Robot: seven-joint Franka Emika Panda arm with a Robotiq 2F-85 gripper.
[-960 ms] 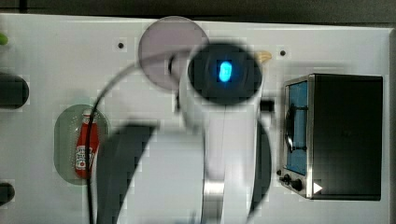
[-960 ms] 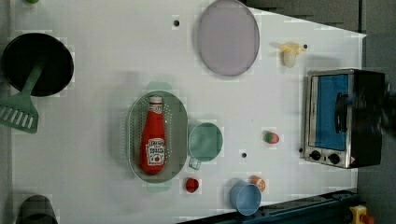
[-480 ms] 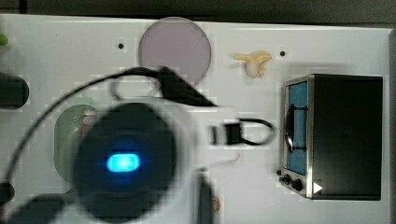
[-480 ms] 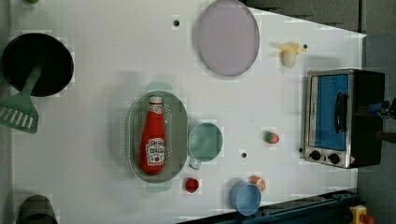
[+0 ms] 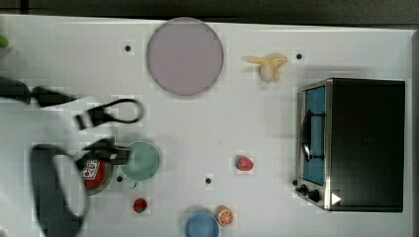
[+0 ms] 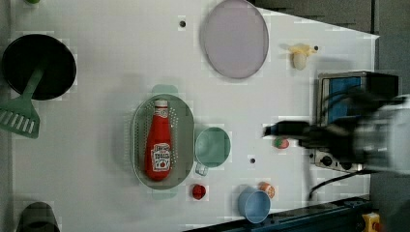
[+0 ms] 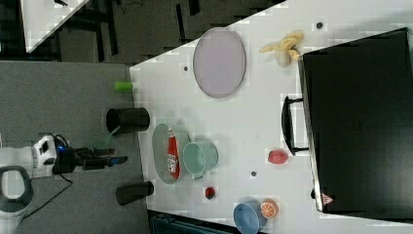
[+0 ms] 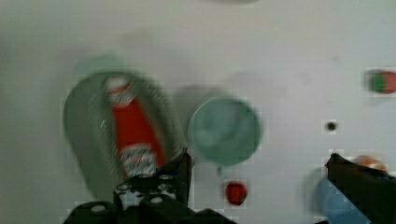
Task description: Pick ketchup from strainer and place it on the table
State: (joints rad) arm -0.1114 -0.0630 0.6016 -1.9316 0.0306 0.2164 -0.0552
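Ketchup [image 6: 158,145] lay in the strainer [image 6: 138,126] (beside a green cup [image 6: 212,146]) while the hand [image 8: 257,163] hung released above, holding nothing.

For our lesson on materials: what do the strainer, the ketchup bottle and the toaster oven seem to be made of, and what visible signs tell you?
Strainer: likely moulded plastic, pale green and matt, with rows of small holes.
Ketchup bottle: probably soft plastic, smooth red body, white cap, printed label.
Toaster oven: apparently metal, dark casing with a silvery front frame; its bluish door looks like glass.
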